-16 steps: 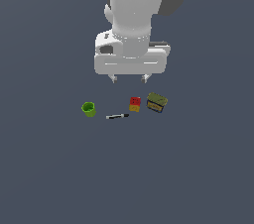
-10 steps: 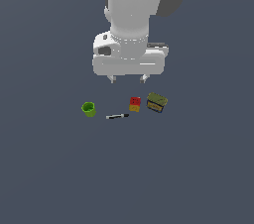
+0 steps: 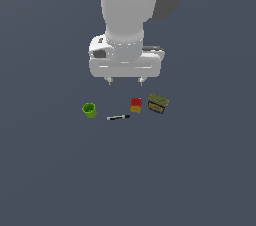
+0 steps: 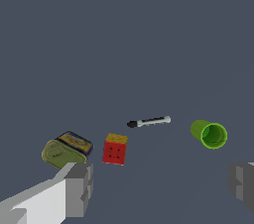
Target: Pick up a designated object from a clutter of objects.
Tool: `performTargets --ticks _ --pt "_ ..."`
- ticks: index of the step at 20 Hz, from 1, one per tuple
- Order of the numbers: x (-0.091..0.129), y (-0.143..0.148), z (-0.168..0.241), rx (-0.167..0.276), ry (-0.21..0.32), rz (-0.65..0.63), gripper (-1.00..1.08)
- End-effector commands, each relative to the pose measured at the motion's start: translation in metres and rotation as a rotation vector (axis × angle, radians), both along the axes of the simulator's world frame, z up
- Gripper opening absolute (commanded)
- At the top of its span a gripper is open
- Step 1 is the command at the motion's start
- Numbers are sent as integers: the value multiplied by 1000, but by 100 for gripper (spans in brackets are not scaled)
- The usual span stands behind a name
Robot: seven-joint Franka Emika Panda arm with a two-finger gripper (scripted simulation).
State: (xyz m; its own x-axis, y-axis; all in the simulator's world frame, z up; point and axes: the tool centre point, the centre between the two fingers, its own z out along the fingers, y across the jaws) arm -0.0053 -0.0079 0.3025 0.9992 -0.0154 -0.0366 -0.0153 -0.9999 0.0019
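Can lies at your 3 o'clock from the block; gripper hangs above, released, fingers spread wide, grasping nothing.

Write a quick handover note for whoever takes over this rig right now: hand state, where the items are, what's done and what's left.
Hand: open, empty, raised above the items, touching nothing.
Target, the olive-topped can: on the floor at the exterior view's right end of the row, ungrasped.
Others: red-and-yellow block beside the can but apart from it, then the black pen, then the green cup at the exterior view's left end.
Done: nothing picked yet.
Left: line up over the can, descend, close on it, lift without knocking the block.
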Motion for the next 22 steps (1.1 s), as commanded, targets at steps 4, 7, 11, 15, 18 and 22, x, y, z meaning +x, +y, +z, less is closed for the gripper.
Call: performTargets --ticks 4,7,11,15,18,22 --pt "-1 9 -12 -2 -1 55 100" --pt "-3 19 -24 -3 -3 112 100" --pt "-7 37 -45 -6 -5 218 100" --pt "-15 59 -73 -7 -9 358 100" --pt "-24 79 -96 -6 -12 481 100" --pt "-40 105 -126 -3 -16 647 100"
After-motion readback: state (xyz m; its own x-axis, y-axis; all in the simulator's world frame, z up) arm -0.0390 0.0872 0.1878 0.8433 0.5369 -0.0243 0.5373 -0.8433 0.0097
